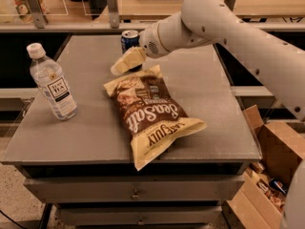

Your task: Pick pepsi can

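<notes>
The pepsi can point(127, 40) is a small dark blue can with a silver top, standing upright at the back middle of the grey table point(86, 128). My gripper point(123, 64) hangs just in front of the can and slightly left of it, its pale fingers pointing down-left and covering the can's lower part. It holds nothing that I can see. My white arm reaches in from the right, above the table.
A brown and cream chip bag point(150, 111) lies flat in the table's middle, right below the gripper. A clear water bottle point(51, 82) with a white cap stands at the left. Open cardboard boxes point(269, 175) sit on the floor at the right.
</notes>
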Tool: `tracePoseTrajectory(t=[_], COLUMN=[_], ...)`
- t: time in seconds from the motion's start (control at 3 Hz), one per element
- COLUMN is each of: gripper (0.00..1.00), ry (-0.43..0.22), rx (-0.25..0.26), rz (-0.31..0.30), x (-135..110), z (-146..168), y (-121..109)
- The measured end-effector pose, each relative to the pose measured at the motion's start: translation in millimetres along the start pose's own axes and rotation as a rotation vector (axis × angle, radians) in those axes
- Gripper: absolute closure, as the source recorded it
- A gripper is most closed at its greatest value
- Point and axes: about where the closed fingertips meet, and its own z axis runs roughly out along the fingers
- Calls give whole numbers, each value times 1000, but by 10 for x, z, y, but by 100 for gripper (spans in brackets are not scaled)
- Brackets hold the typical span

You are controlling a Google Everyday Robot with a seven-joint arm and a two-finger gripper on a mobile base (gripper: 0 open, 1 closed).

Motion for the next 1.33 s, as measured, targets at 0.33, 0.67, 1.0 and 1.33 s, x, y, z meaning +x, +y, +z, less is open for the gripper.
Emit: tracePoseTrajectory(t=[0.33, 0.67, 1.0, 1.33], gripper=[0, 0, 18, 39], ry=[-14, -19, -62, -104], rx=[11, 30, 58, 83], rz=[29, 60, 108, 131], x=[67, 158, 177, 109], z=[170, 280, 343, 372], y=[-114, -230, -343, -401])
